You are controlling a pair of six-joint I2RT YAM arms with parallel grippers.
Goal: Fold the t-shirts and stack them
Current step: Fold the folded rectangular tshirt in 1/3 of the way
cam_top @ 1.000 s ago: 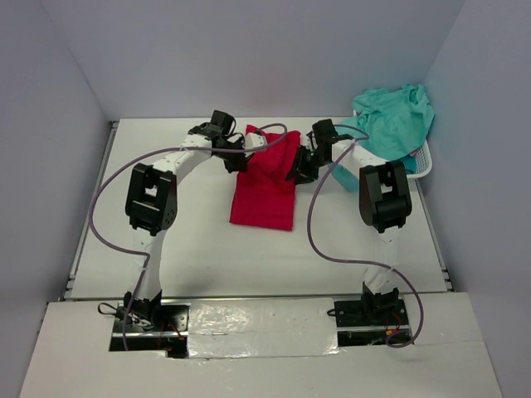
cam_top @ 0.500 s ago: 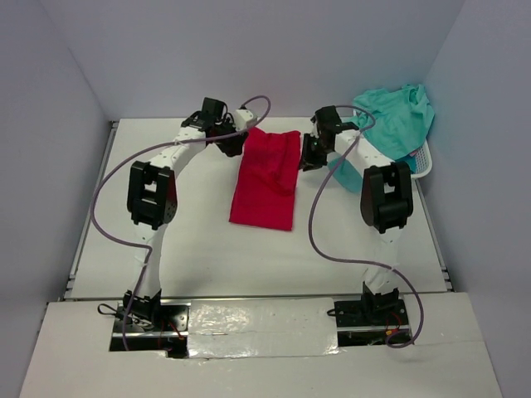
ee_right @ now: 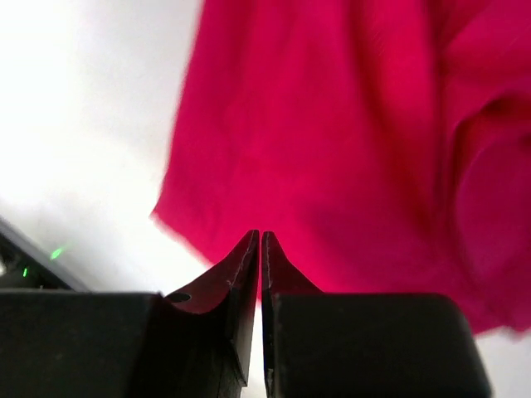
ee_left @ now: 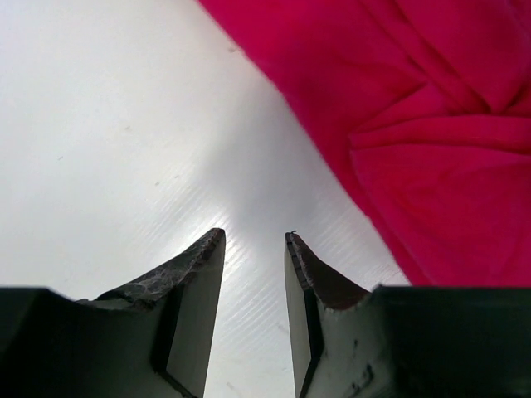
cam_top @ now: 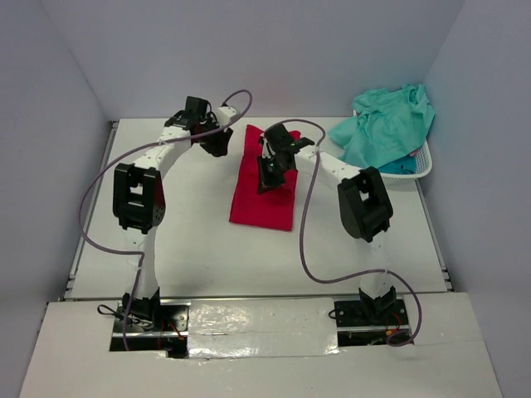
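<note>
The crimson red t-shirt (cam_top: 264, 203) lies folded in a long strip at the table's middle back. My right gripper (cam_top: 265, 176) hangs over its upper half, jaws pressed together with only a thin slit (ee_right: 260, 236) and no cloth seen between them; the red t-shirt (ee_right: 332, 124) fills the view beyond. My left gripper (cam_top: 217, 145) is off the shirt's top left corner, open and empty (ee_left: 255, 240) above bare table, with the red t-shirt (ee_left: 431, 124) to its right. A light mint-teal t-shirt (cam_top: 386, 124) and a darker teal-blue one (cam_top: 400, 166) sit in the basket.
The white lattice basket (cam_top: 423, 168) stands at the back right by the wall. Purple cables loop from both arms over the table (cam_top: 191, 232). Grey walls close in the back and sides.
The left gripper let go of the red shirt's top corner, opened and drew back left. The right gripper swung from the shirt's right side to above it and closed.
</note>
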